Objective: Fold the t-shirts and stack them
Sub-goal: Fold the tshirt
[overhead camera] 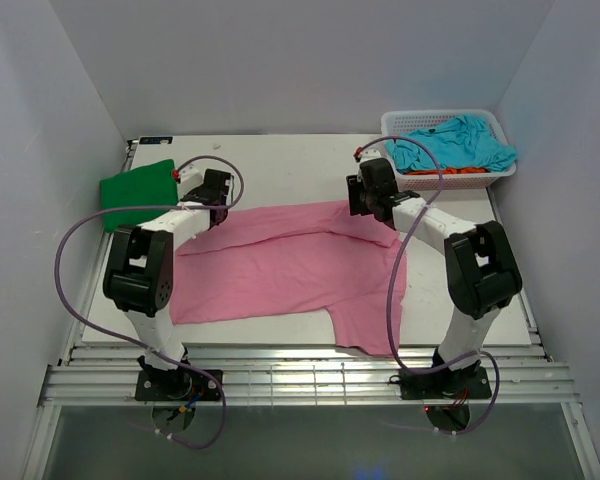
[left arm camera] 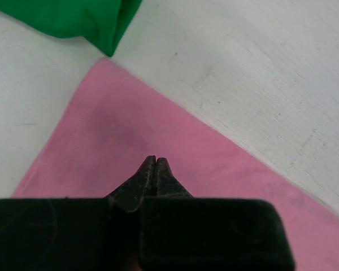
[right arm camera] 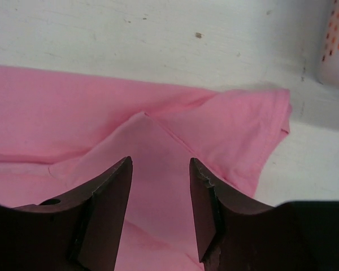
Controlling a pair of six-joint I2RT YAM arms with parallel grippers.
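Big pink cloth t-shirt [overhead camera: 280, 265] lies partly folded mid white table [overhead camera: 280, 160], far side already folded over. My L jaws: pressed together over its far-left corner, no cloth seen between them. R jaws: apart, straddling the far-right sleeve fold, prob. lining up a pinch. Folded bright green t-shirt [overhead camera: 135, 190] sits far left, likely as stack base. Turquoise t-shirt [overhead camera: 450, 145] lies in white plastic mesh basket [overhead camera: 400, 120], far right.

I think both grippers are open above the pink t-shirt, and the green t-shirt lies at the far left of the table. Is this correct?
Not quite. Only the right gripper is open; the left gripper is shut, fingertips pressed together, as the left wrist view shows. Both are above the pink t-shirt, and the green t-shirt lies at the far left of the table.
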